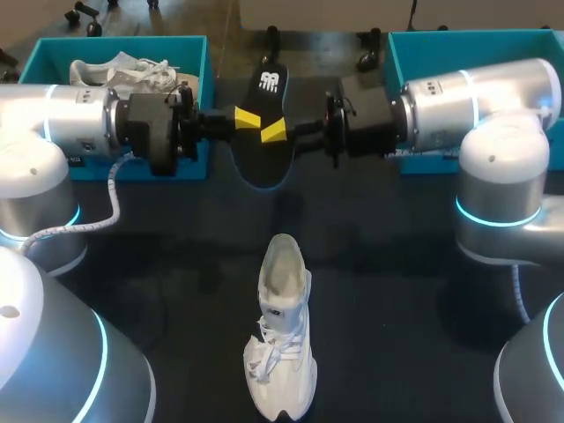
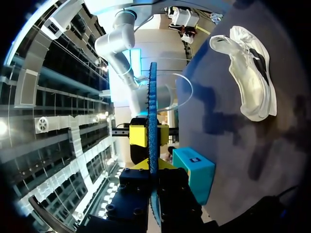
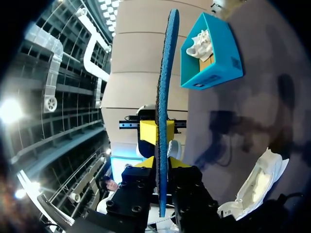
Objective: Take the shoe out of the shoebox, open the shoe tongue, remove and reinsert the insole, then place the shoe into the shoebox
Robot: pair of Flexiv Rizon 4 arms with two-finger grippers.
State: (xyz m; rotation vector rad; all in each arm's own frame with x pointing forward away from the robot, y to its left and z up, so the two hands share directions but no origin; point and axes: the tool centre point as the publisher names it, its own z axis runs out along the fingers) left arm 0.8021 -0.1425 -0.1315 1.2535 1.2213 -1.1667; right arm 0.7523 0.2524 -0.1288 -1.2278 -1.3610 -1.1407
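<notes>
Head view: insole (image 1: 267,84) aloft, pinched from opposite sides by the jaws of left gripper (image 1: 248,118) and right gripper (image 1: 275,132); shoe (image 1: 284,344) nearer, on its sole on tabletop (image 1: 405,317). Left wrist view: insole (image 2: 152,121) edge-on in jaws. Right wrist view: same (image 3: 165,97). Risk: a mistimed release would let the insole twist and drop.

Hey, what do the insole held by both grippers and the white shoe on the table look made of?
The insole: likely foam with a fabric face. It is black and matte from above, and its thin edge looks blue and fuzzy in the wrist views. The shoe: seemingly a white textile or mesh upper, matte, with woven laces. The sole's material is unclear.
</notes>
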